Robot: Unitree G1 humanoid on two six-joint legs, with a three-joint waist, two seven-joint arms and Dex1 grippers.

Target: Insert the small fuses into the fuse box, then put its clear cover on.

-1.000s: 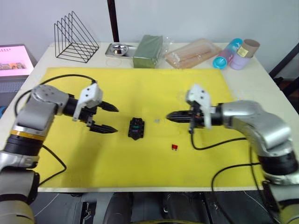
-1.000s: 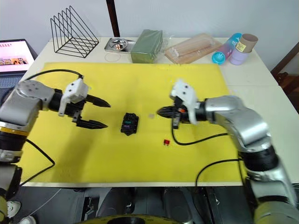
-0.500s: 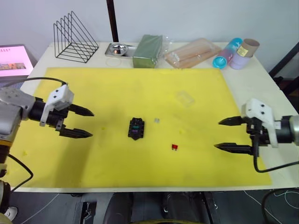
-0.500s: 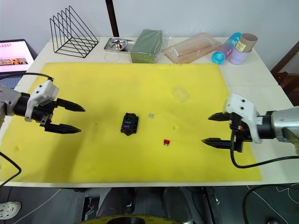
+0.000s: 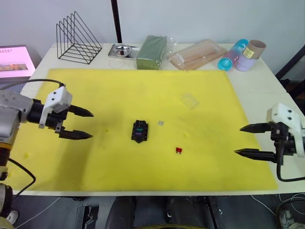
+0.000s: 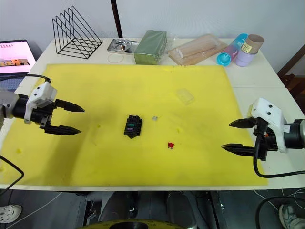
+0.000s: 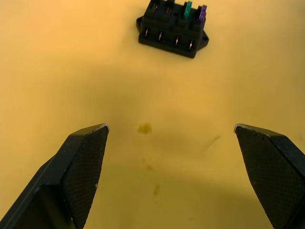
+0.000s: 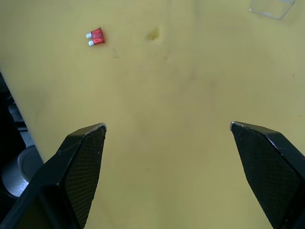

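Note:
The black fuse box [image 5: 139,131] lies mid-mat with a green fuse [image 7: 188,8] and a purple fuse [image 7: 202,12] standing in its slots. A pale fuse [image 5: 160,123] lies just right of it. The red fuse [image 5: 178,150] lies flat on the mat nearer the front. The clear cover [image 5: 189,100] rests further back and right. My left gripper [image 5: 90,125] is open and empty, well left of the box. My right gripper [image 5: 238,140] is open and empty near the mat's right edge, far from the red fuse [image 8: 96,36].
The yellow mat [image 5: 143,90] covers most of the table. Along the back edge stand a wire rack [image 5: 76,39], a metal tray [image 5: 121,50], a green block [image 5: 151,51], a clear bag of sticks [image 5: 198,55] and cups [image 5: 243,53]. A screen [image 5: 14,61] glows at far left.
Both arms have drawn back outward from the fuse box. The right gripper went from shut beside the pale fuse to open at the mat's right edge. The fuses and box have not moved.

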